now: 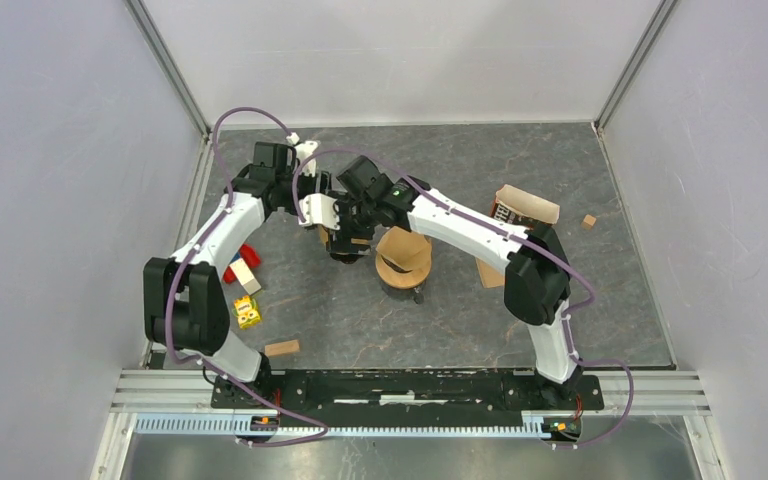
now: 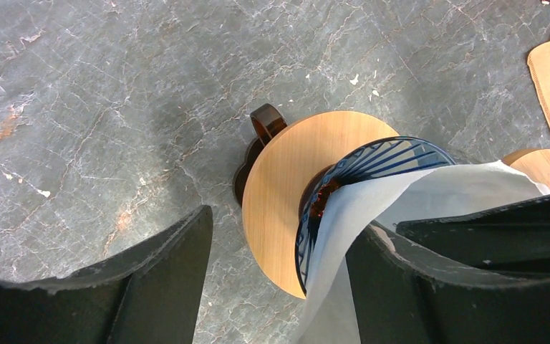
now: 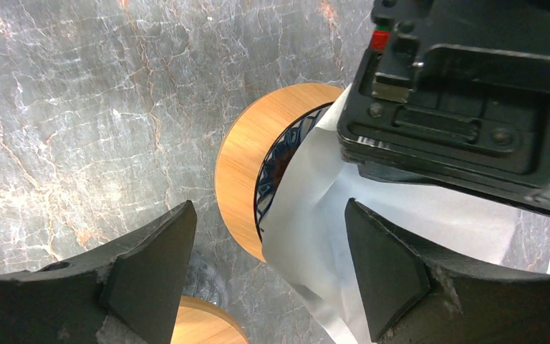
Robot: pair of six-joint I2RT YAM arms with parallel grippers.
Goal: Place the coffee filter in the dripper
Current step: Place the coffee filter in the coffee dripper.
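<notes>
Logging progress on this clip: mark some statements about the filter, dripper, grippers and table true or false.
1. The dripper has a wooden collar. True.
2. The coffee filter is white paper. True.
3. The filter lies well away from the dripper. False: it drapes over the dripper's rim, partly inside the ribbed cone.
4. Both grippers are shut. False: the left gripper and the right gripper both have their jaws apart.
5. The table is plain white. False: it is grey and marbled.
</notes>
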